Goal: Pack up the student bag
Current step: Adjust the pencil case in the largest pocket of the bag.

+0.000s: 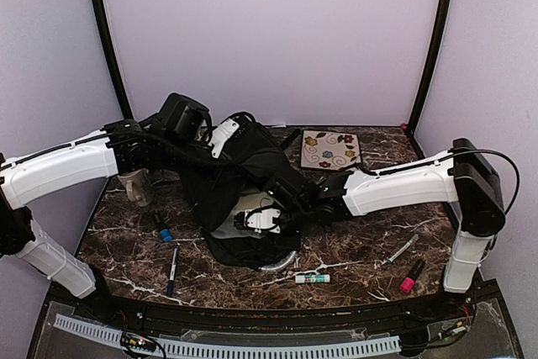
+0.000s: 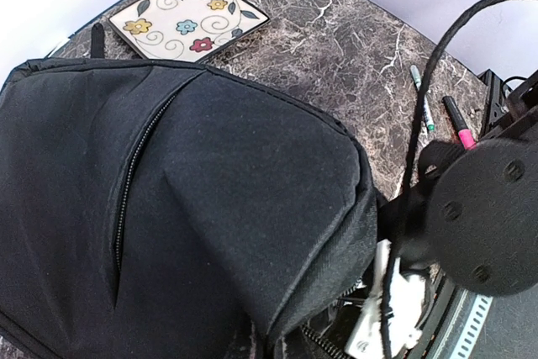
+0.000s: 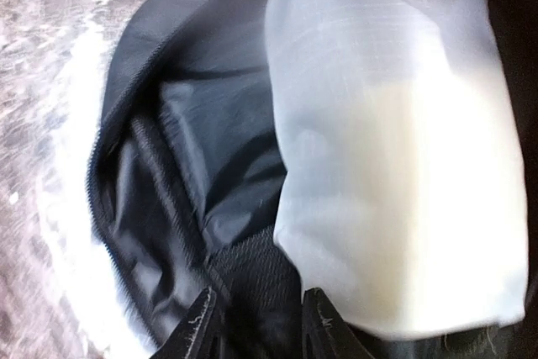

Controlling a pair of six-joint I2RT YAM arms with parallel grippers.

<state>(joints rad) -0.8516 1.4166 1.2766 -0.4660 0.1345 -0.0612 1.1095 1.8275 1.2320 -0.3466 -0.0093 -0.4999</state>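
Along the near edge of the marble table (image 1: 353, 296) lie a glue stick (image 1: 312, 278), a pink marker (image 1: 411, 276) to its right and a dark pen (image 1: 172, 269) to the left. A thin clear pen (image 1: 402, 250) lies just beyond the marker.

Behind them, in the middle of the table, sits the student bag (image 1: 244, 178), its unzipped mouth turned toward the near edge. The right gripper (image 3: 256, 331) reaches into that mouth. Only its wrist view shows the inside: the fingertips stand a narrow gap apart, with dark mesh lining between them and nothing visibly clamped. A white translucent pouch (image 3: 395, 149) lies just beside them, its contents too blurred to make out.

The left gripper (image 1: 225, 142) is at the bag's far upper part, closed. Its fingers are cut off in its own wrist view, so I cannot tell whether they pinch fabric. That view shows instead the bag's front zipper (image 2: 134, 182).

A beige object (image 1: 137, 185), hard to identify, stands left of the bag. Farthest off, to the right, lies a flowered square plate (image 1: 330, 150).
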